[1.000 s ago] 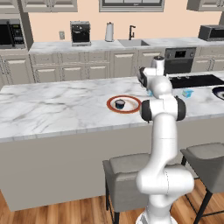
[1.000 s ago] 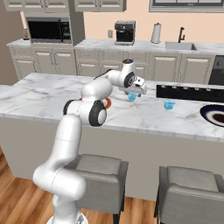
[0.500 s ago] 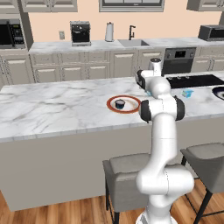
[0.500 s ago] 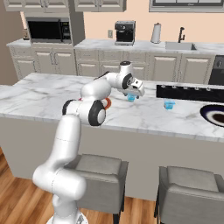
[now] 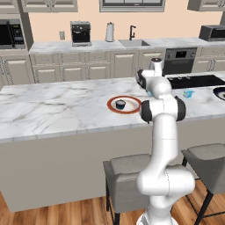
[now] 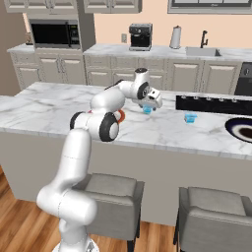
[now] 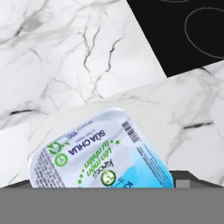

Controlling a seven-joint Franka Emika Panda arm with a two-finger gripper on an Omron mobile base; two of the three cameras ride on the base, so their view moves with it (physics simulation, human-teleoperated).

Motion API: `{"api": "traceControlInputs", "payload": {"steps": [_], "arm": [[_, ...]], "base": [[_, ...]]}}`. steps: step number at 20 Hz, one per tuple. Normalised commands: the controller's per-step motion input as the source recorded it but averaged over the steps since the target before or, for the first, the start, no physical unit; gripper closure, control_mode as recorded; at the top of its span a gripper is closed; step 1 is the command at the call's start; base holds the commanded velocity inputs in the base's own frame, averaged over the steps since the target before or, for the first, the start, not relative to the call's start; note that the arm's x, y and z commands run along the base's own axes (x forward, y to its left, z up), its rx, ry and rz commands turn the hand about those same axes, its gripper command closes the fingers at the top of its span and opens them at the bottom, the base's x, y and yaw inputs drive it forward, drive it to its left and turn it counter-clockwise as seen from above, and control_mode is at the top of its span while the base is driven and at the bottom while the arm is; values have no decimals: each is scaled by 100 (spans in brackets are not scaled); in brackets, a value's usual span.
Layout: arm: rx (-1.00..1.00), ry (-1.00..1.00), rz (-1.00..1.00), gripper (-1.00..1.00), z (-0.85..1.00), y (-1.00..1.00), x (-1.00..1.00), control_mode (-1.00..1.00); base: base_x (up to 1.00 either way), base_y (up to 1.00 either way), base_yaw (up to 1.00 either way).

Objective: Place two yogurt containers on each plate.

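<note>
A light blue yogurt container (image 7: pixel 101 151) with a printed pale lid sits on the marble directly under my gripper (image 7: pixel 103 183), and its dark fingertips (image 7: pixel 183 180) straddle it. The jaws have closed in to about the cup's width, and a grip does not show. From the right base view, the gripper (image 6: pixel 150 102) hangs just over this cup (image 6: pixel 147 110). A second light blue cup (image 6: pixel 190 117) (image 5: pixel 188 93) stands further right. The red-rimmed plate (image 5: pixel 132 108) carries a dark navy cup (image 5: pixel 120 104). The dark plate (image 6: pixel 235 129) (image 5: pixel 219 92) lies at the far right.
The black cooktop (image 6: pixel 211 104) (image 7: pixel 183 30) is set into the island just behind the cups. Two grey stools (image 6: pixel 113 189) stand at the island's near side. A back counter holds a coffee machine (image 5: pixel 80 33) and a sink.
The hand has sunk slightly onto the light blue cup and its fingers have drawn in a little. The plates and the other cups have not moved.
</note>
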Motion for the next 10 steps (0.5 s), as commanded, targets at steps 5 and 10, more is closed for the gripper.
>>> {"api": "traceControlInputs", "payload": {"steps": [5,10], "arm": [[7,-1,0,100,18,19,-49,-100],[1,-20,-3,100,18,22,-94,-100]], "base": [[0,0,0],[0,0,0]]}}
